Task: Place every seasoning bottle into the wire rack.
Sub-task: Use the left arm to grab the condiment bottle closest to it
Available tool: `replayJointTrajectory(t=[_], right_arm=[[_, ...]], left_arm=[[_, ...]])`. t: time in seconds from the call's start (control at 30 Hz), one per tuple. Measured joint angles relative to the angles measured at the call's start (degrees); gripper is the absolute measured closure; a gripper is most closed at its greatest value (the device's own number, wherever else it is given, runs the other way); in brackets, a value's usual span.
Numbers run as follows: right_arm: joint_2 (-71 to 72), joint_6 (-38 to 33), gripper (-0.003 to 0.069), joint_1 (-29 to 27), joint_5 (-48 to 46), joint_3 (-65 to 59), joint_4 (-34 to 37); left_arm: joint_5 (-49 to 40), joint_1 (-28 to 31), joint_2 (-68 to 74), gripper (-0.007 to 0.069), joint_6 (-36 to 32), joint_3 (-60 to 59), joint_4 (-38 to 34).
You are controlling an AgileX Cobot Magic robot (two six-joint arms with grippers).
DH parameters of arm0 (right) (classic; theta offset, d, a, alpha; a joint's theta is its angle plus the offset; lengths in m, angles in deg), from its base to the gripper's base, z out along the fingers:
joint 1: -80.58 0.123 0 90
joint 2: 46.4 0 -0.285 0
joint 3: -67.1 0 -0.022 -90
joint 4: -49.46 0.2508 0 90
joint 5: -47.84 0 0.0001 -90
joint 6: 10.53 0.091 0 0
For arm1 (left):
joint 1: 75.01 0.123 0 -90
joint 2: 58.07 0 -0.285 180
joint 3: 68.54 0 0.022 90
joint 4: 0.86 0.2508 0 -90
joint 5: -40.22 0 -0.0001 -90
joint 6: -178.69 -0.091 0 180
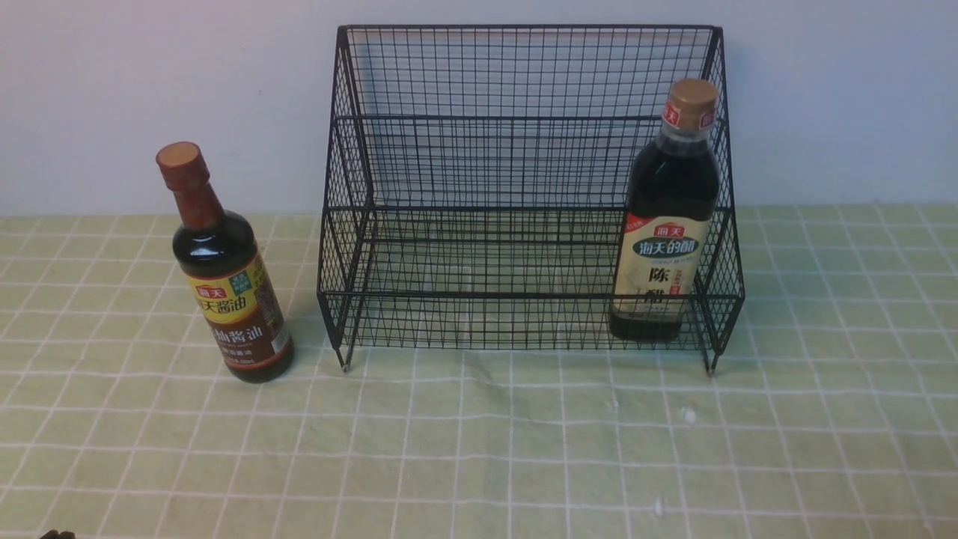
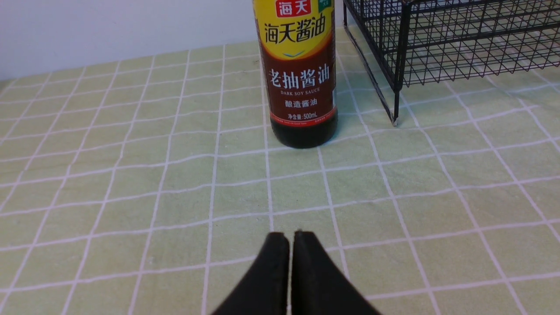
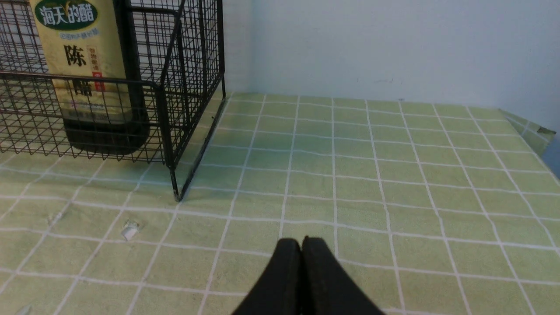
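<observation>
The black wire rack [image 1: 524, 161] stands at the back middle of the table. Inside its lower tier, at the right end, a tall dark seasoning bottle [image 1: 668, 217] with tan cap and beige label stands upright; it also shows behind the mesh as the bottle [image 3: 87, 65] in the right wrist view. A long-necked bottle [image 1: 224, 277] with red-brown cap stands upright on the cloth just left of the rack, apart from it. My left gripper [image 2: 291, 236] is shut and empty, short of that bottle [image 2: 299, 74]. Shut and empty too, my right gripper [image 3: 301, 240] hovers over bare cloth beside the rack's corner [image 3: 175, 131].
A green cloth with white grid lines [image 1: 479, 449] covers the table, with a pale wall behind. Small white crumbs [image 3: 130, 229] lie on the cloth in front of the rack. The table's right edge [image 3: 540, 140] shows in the right wrist view.
</observation>
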Motion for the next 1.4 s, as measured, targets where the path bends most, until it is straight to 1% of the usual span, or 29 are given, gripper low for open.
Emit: replayJointTrajectory(t=[0.87, 0.93, 1.03, 1.1, 1.13, 1.17, 1.2, 1.23, 1.27, 1.37, 1.4], right_arm=[[0.0, 0.0, 0.0673, 0.0, -0.3, 0.1, 0.0], [0.0, 0.0, 0.0673, 0.0, -0.3, 0.1, 0.0], [0.0, 0.0, 0.0673, 0.0, -0.3, 0.1, 0.0], [0.0, 0.0, 0.0673, 0.0, -0.3, 0.1, 0.0], [0.0, 0.0, 0.0673, 0.0, -0.3, 0.1, 0.0], [0.0, 0.0, 0.0673, 0.0, -0.3, 0.1, 0.0], [0.0, 0.0, 0.0673, 0.0, -0.3, 0.1, 0.0], [0.0, 0.0, 0.0673, 0.0, -0.3, 0.1, 0.0], [0.0, 0.0, 0.0673, 0.0, -0.3, 0.1, 0.0], [0.0, 0.0, 0.0673, 0.0, -0.3, 0.1, 0.0], [0.0, 0.0, 0.0673, 0.0, -0.3, 0.1, 0.0]], left_arm=[[0.0, 0.0, 0.0, 0.0631, -0.1, 0.0, 0.0], [0.6, 0.0, 0.0, 0.0631, -0.7, 0.0, 1.7], [4.8, 0.0, 0.0, 0.0631, -0.1, 0.0, 2.0], [8.4, 0.0, 0.0, 0.0631, 1.4, 0.0, 0.8], [11.3, 0.0, 0.0, 0.0631, 3.3, 0.0, -0.9], [11.3, 0.0, 0.0, 0.0631, 3.3, 0.0, -1.2], [15.7, 0.0, 0.0, 0.0631, 5.6, 0.0, -3.1], [16.6, 0.0, 0.0, 0.0631, 5.8, 0.0, -3.5], [20.6, 0.0, 0.0, 0.0631, 7.7, 0.0, -4.5], [27.7, 0.0, 0.0, 0.0631, 9.8, 0.0, -5.3], [32.0, 0.0, 0.0, 0.0631, 10.5, 0.0, -5.3]])
